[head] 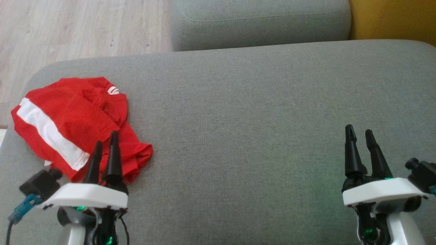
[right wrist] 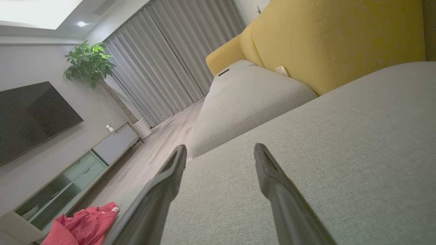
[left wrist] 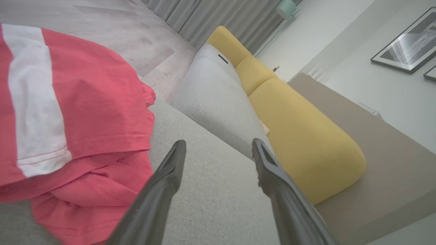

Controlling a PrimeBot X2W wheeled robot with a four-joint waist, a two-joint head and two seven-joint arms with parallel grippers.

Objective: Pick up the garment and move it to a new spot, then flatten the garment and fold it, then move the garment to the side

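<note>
Presently at step one: pick-up, not yet begun. Unheld garment (head: 68, 122), neither flattened nor folded. Next move, as judged: calls for swinging the left gripper (head: 106, 137) toward ten o'clock, lowering onto a raised fold, and pinching enough layers to lift the heap whole. Risks catching a single layer and dragging rather than lifting. Leaves ample bare cushion (head: 255, 119) from twelve to three o'clock as a likely new spot.

Entries, left to right in the head view:

1. Nine o'clock. Garment: red with a white band, crumpled in a loose heap. Lies on the grey cushion, close to its nine-o'clock edge, with wooden floor (head: 68, 27) beyond.

2. Seven o'clock. Left gripper: spread wide, empty. Points toward twelve, wrist low over the cushion. Overlaps the garment's five-o'clock hem from the head; from the left wrist, frames bare cushion between the fingers, with cloth off at nine o'clock. Probably just beside the cloth; contact not certain.

3. Five o'clock. Right gripper (head: 359, 129): likewise spread, holding nothing. Points toward twelve with a slight lean to eleven. Sits over bare cushion, well apart from the garment.
</note>
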